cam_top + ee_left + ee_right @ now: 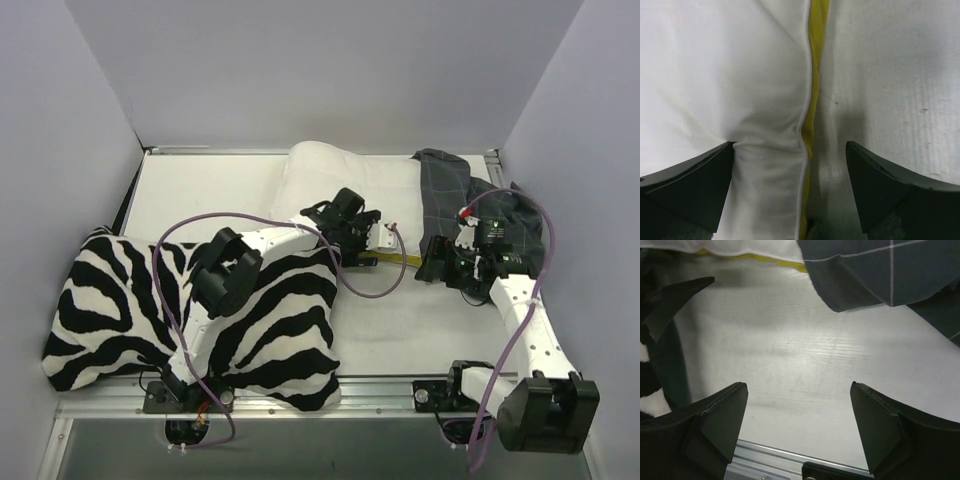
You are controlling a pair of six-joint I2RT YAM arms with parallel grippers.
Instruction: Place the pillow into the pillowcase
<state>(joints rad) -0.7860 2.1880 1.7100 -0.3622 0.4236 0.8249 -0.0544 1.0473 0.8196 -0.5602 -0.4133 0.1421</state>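
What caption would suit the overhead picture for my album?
Open left pincer at the yellow edge of the pillow; open right pincer beside the grey pillowcase.

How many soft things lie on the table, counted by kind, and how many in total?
pillow: 1
pillowcase: 1
zebra-striped cushion: 1
Total: 3

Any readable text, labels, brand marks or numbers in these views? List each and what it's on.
None readable in any view.
pillow: plain white with a yellow edge, no tag showing.
pillowcase: only a light check grid.
zebra cushion: stripes only.
white-and-red spot on the right arm: too small to tell whether it carries print.
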